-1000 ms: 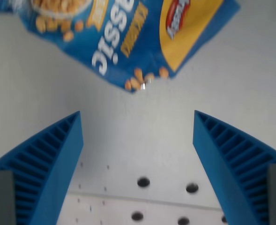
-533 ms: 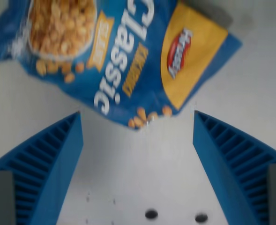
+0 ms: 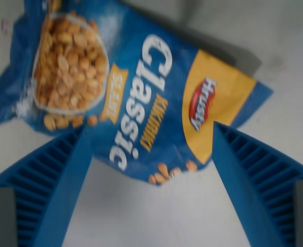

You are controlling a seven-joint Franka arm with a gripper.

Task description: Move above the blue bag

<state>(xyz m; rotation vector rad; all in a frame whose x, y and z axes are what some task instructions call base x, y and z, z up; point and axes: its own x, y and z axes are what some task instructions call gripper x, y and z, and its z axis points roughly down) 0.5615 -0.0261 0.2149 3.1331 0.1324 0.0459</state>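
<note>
A blue snack bag point(image 3: 136, 98) printed "Classic", with a picture of nuts and a yellow corner panel, lies flat on the white table point(image 3: 290, 46). It fills the upper and middle part of the wrist view. My gripper point(image 3: 150, 131) is open and empty above it. Its two blue ribbed fingers point(image 3: 53, 185) stand apart at the wrist view's lower left and lower right. The bag's near edge lies between the fingertips. The bag's far edge is cut off by the top of the view.
The white table shows around the bag at the right, at the upper left and below. A dark shadow point(image 3: 220, 43) lies beside the bag's far right edge.
The camera has moved forward over the bag: the bag has slid down in the view until its near edge sits between the fingers. The table's holes have left the view. The fingers stay open.
</note>
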